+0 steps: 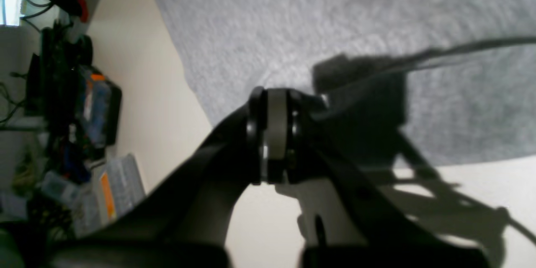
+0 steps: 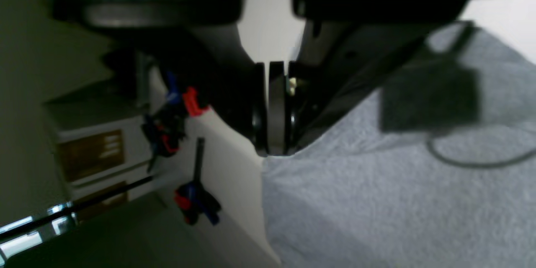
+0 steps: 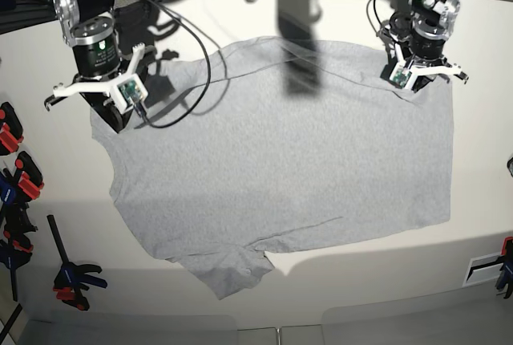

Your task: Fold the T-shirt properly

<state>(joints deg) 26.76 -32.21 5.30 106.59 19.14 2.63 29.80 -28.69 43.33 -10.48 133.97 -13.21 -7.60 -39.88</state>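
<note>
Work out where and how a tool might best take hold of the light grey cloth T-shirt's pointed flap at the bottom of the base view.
Probably pinch the flap near its lowest tip, coming from the base view's bottom side. It juts past the main edge of the light grey cloth T-shirt and narrows there, so a small tool should span it easily.

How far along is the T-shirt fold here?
Early, it seems: the T-shirt lies broadly spread, a sleeve sticking out at the near edge. Both the left gripper and right gripper are shut at its far corners. Compact folding remains.
</note>
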